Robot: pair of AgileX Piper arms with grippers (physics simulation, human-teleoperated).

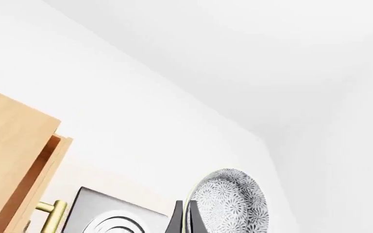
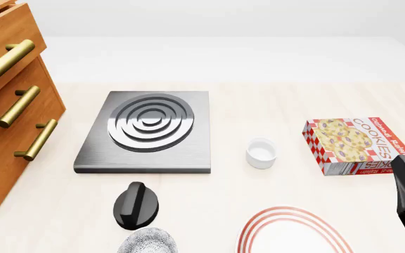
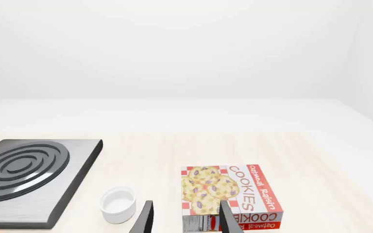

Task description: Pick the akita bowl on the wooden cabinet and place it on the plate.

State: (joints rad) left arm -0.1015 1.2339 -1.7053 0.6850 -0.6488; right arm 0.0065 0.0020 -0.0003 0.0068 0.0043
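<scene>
One akita bowl (image 1: 228, 201), rigid, slick and breakable, sits clenched by its rim in my left pincer (image 1: 188, 221), the right pincer (image 3: 185, 218) released.

The left hand (image 2: 137, 206) is out of sight below the front view's bottom edge, its fingers closed on the rim of the akita bowl (image 1: 230, 203), which it holds up on edge. The right hand (image 3: 185, 218) hangs at the right edge of the front view, its two fingers parted with nothing between them.
</scene>
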